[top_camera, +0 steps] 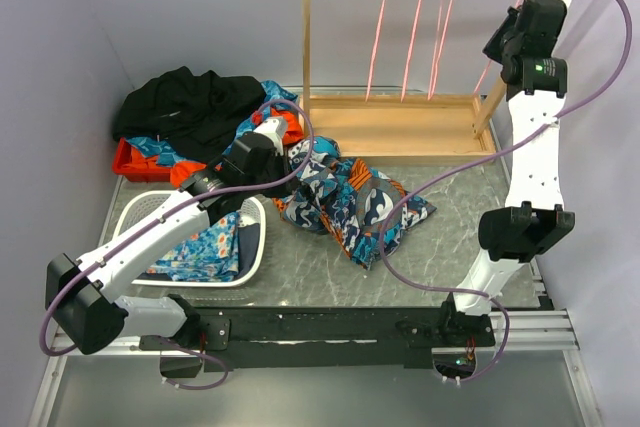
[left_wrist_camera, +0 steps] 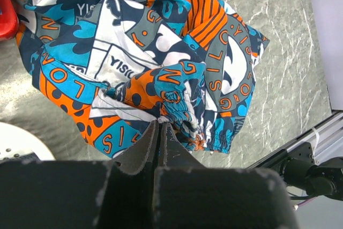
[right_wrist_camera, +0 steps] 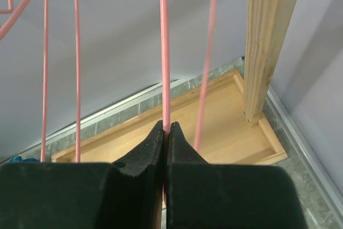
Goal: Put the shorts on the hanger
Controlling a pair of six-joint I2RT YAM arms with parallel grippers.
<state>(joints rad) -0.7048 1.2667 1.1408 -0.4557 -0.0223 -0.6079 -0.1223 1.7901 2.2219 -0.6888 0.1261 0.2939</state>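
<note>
Nearest, my left gripper (left_wrist_camera: 161,132) is pinched shut on a bunched fold of the shorts (left_wrist_camera: 161,63), which lie crumpled mid-table just right of the white basket (top_camera: 252,247). At the far right, my right gripper (right_wrist_camera: 166,132) is clamped on one wire of a pink hanger (right_wrist_camera: 163,52) hanging in the wooden rack (right_wrist_camera: 265,46). I judge both grasps made; next I must unhook the hanger and bring it and the lifted cloth together.
</note>
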